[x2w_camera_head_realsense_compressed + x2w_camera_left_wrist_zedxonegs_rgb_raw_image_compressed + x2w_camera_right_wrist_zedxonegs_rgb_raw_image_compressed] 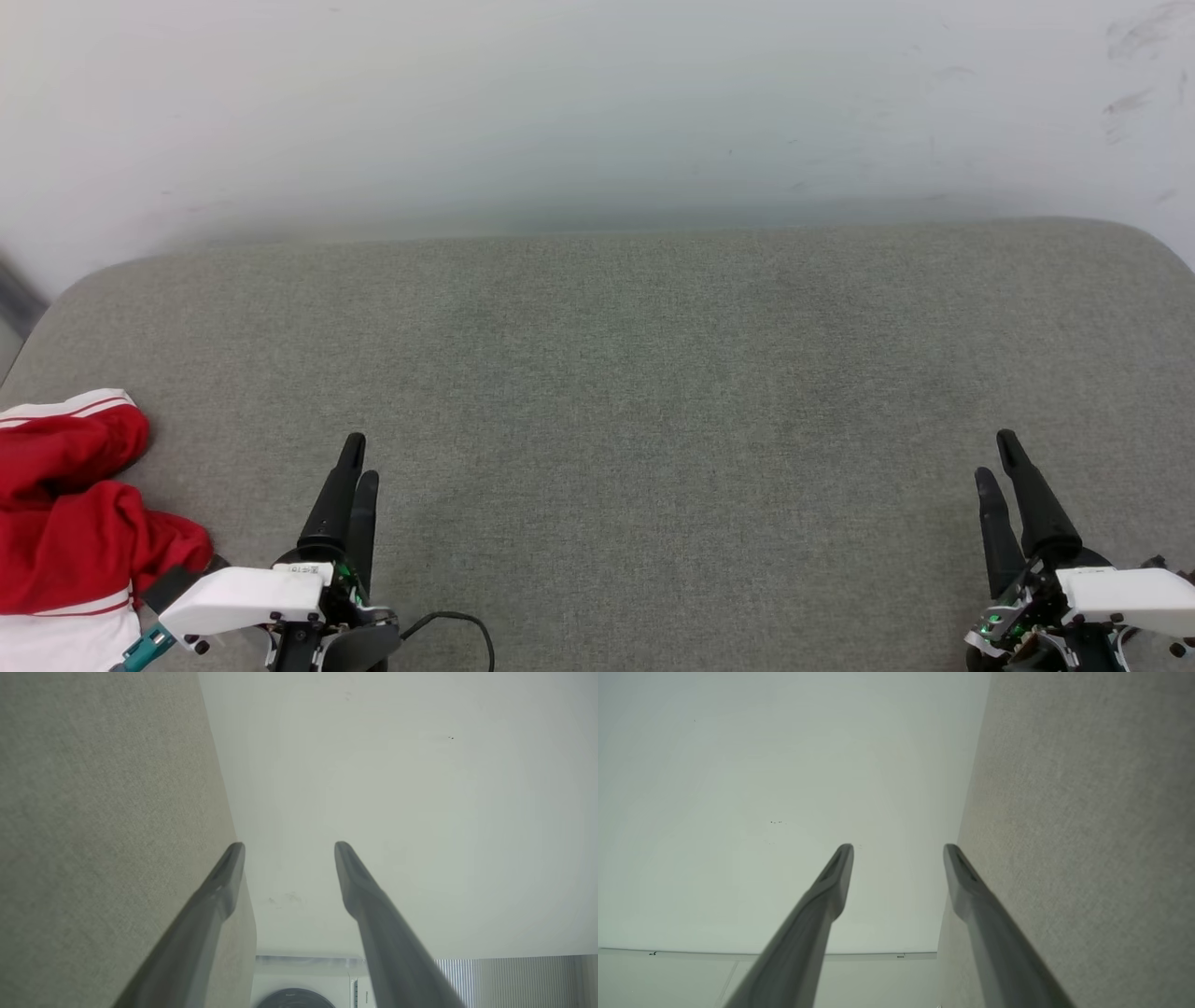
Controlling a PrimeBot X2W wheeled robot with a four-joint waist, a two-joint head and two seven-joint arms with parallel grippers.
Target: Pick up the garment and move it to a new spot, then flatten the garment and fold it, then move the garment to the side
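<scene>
The garment [65, 523] is seen bunched at far left, not yet picked up; left gripper [361, 457] and right gripper [995, 455] are spread, empty. A leftward reach is likely called for.

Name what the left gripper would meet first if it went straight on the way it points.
Probably the pale wall: the open left gripper points along the grey padded surface, with nothing between, though depth is unclear.

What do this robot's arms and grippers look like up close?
The left gripper and right gripper each have two long, dark, tapering fingers with slotted tips. Behind them sit small green lights and white wrist casings. A black cable loops from the left wrist, which also carries a teal fitting.
</scene>
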